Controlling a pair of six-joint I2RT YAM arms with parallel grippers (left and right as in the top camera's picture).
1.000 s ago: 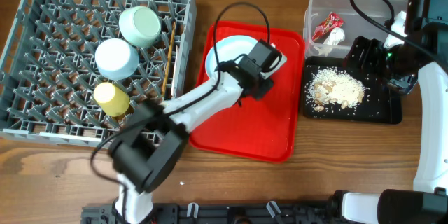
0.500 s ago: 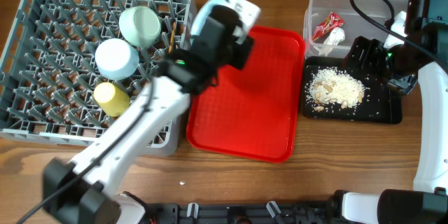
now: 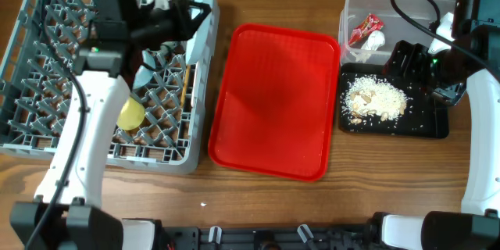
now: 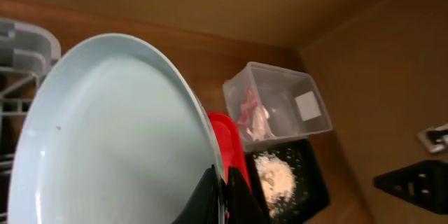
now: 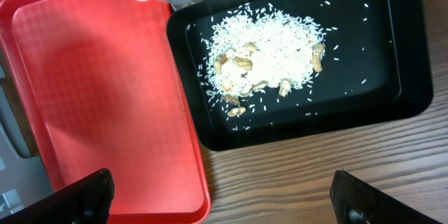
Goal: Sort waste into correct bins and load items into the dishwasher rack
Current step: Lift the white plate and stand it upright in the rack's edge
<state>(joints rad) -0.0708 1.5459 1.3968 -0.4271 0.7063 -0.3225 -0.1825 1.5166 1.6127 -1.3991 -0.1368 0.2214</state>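
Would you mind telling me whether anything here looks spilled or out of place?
Nothing serious: the food scraps are strewn across the black tray, yet stay inside its rim. One small white speck lies on the table, possibly a stray crumb.

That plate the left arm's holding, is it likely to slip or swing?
The plate looks glossy and the fingers pinch only its rim, so it may slip or pivot. It holds its round shape, so probably stiff, maybe breakable.
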